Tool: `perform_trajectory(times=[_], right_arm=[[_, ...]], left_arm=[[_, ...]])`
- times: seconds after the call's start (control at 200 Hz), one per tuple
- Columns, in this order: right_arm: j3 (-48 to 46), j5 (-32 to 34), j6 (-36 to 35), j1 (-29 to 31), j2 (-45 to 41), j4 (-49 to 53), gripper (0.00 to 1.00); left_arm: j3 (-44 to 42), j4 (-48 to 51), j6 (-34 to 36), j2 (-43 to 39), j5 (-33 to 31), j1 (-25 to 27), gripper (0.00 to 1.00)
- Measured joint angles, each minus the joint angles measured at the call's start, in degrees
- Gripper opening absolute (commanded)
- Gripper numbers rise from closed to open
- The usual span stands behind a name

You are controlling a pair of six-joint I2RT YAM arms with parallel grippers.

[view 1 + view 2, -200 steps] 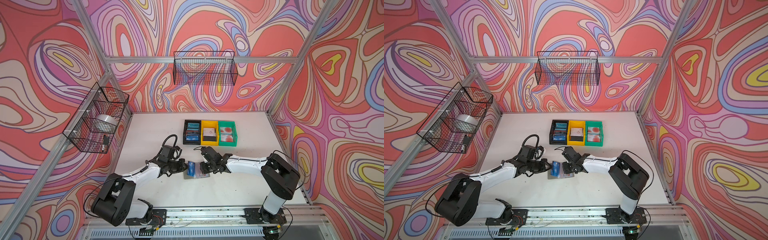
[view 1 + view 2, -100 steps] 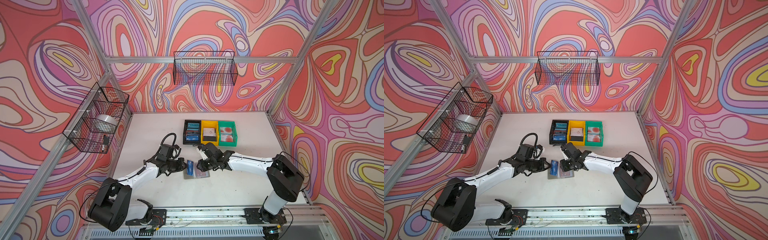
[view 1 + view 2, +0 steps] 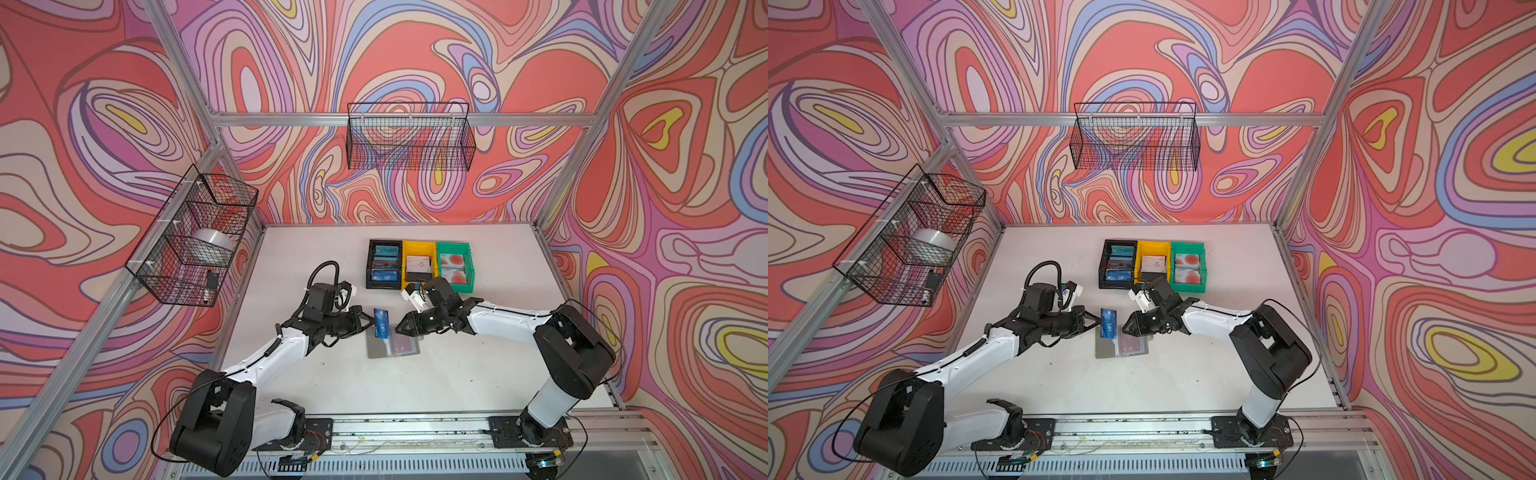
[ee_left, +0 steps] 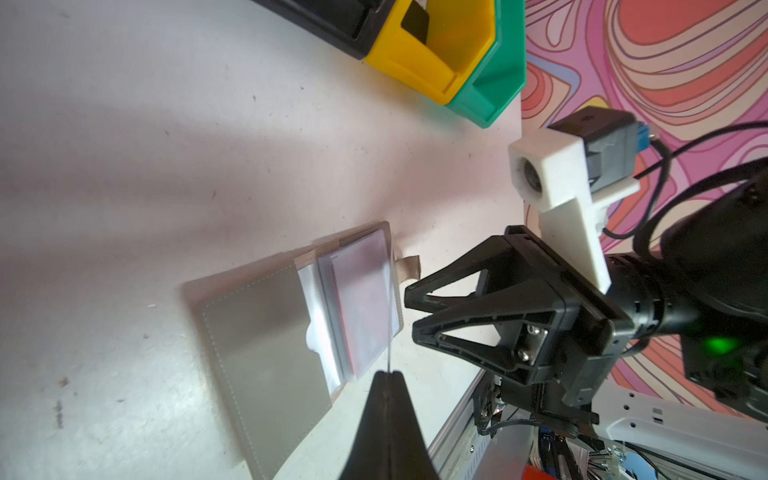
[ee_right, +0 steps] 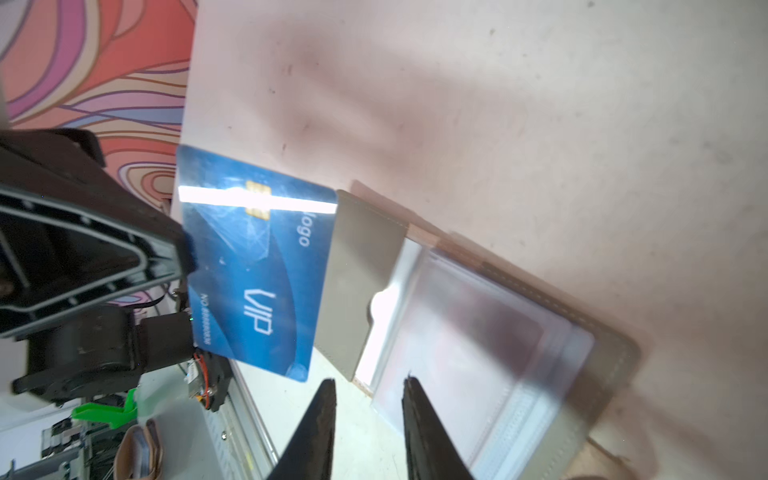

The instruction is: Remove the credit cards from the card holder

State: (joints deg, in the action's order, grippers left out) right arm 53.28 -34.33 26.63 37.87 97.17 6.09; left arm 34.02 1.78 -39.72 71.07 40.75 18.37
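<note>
Since a second ago the blue card [image 3: 381,323] is drawn a little further up the frame from the holder [image 3: 376,349], the left arm's elbow is swung lower, and the right jaws are parted wider; in both top views the holder is laid open on the table [image 3: 478,374], just below mid-frame. The card is pinched by its left edge in the closed left gripper [image 3: 371,325] and is held tilted over the holder's upper left part; whether card and holder touch cannot be told. In the left wrist view the card [image 4: 389,316] is seen edge-on as a thin line rising from the pressed fingertips [image 4: 374,419] across the holder [image 4: 266,353]. The right gripper [image 3: 397,329] is held just right of the card, by the holder's upper right corner; its jaws are set narrowly apart with nothing gripped, and in the right wrist view a gap is seen between the fingers [image 5: 322,428]. A red card [image 5: 469,340] is lodged in the clear pocket of the holder's right half. Three bins, black [image 3: 369,266], yellow [image 3: 417,246] and green [image 3: 471,266], are lined up at upper mid-frame above the grippers, with cards inside.
</note>
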Motion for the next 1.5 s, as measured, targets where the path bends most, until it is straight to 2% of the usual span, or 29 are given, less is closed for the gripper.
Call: perform_trajectory(times=[0.195,0.416,1.172,1.497], right_arm=[[1.5,-7.2,0.2,-0.8,0.5,-2.7,0.37],[4.3,-11.8,0.5,-1.7,2.8,-4.9,0.38],[1.5,-15.3,1.5,-5.5,1.7,-7.5,0.38],[1.9,-18.8,3.5,-5.5,6.4,-12.1,0.37]], left_arm=[[-1.7,-3.4,-2.1,-1.4,1.7,0.0,0.00],[-3.4,-6.1,-4.3,-2.4,2.5,0.0,0.00],[-3.4,-7.7,-5.5,-3.3,2.8,-0.4,0.00],[-3.4,-9.3,-6.1,-2.9,3.0,-0.4,0.00]])
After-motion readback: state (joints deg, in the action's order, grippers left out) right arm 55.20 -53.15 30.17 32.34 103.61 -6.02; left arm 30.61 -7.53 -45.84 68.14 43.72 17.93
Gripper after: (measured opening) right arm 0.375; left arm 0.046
